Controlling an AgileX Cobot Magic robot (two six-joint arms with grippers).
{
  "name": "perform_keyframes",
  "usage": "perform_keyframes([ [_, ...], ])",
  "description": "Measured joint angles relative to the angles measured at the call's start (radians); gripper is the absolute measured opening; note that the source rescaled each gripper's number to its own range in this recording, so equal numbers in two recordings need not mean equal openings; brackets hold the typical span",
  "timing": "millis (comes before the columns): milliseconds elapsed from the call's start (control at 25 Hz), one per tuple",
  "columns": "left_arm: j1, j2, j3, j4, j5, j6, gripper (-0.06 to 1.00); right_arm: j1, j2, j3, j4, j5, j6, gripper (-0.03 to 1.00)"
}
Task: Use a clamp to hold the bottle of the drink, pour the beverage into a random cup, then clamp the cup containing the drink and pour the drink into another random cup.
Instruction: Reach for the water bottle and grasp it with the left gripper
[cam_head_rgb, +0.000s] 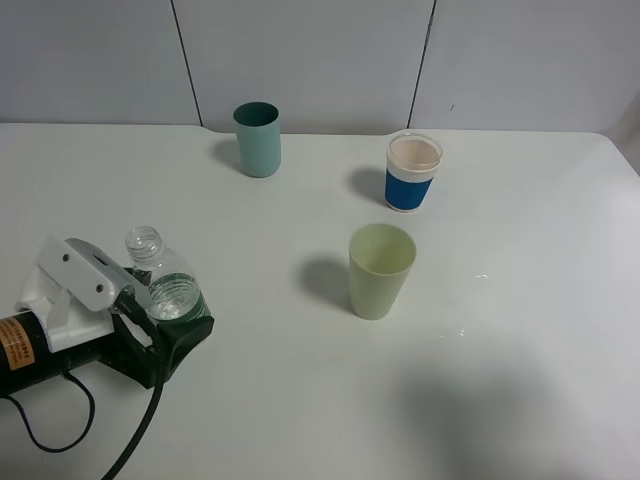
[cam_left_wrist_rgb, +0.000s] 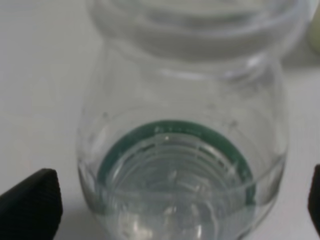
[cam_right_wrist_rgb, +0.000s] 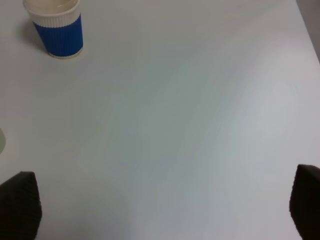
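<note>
The risk here lies in the close. The bottle (cam_head_rgb: 166, 285) is clear, ribbed and light, and its neck looks uncapped. If I shut off-centre, 1 jaw will meet it first and shove or tip it across the surface (cam_head_rgb: 520, 250). If I squeeze too hard, the thin wall could buckle and push the beverage out of the mouth before I reach a cup. A grip too low on the rounded body could let it swivel when I tilt to pour. How much liquid is inside I cannot tell.

My left gripper (cam_left_wrist_rgb: 172, 205) is fully open with the bottle between its jaws. In the left wrist view the 2 dark fingertips (cam_left_wrist_rgb: 30, 200) stand off to either side with bare gaps, so I judge nothing is touching yet.

My right gripper (cam_right_wrist_rgb: 162, 202) is also wide open and empty, hanging over bare surface with the white cup with the blue band (cam_right_wrist_rgb: 55, 27) well away from it.

The bottle stands near the left front of the surface. The pale yellow-green cup (cam_head_rgb: 381, 270) is toward the middle, the banded cup sits behind it, and the teal cup (cam_head_rgb: 258, 140) is further back. All 3 cups are well apart from the bottle, so the carry to any of them is a long one.
</note>
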Motion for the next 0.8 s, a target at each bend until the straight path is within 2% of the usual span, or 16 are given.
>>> perform_keyframes([
  [160,0.0,0.029,0.0,0.001,-0.033,0.0,1.0,0.0,0.0,0.0,0.0,0.0,0.0,1.0],
  [320,0.0,0.059,0.0,0.006,-0.12,0.0,1.0,0.0,0.0,0.0,0.0,0.0,0.0,1.0],
  [800,0.0,0.21,0.0,0.018,-0.12,0.004,1.0,0.0,0.0,0.0,0.0,0.0,0.0,1.0],
])
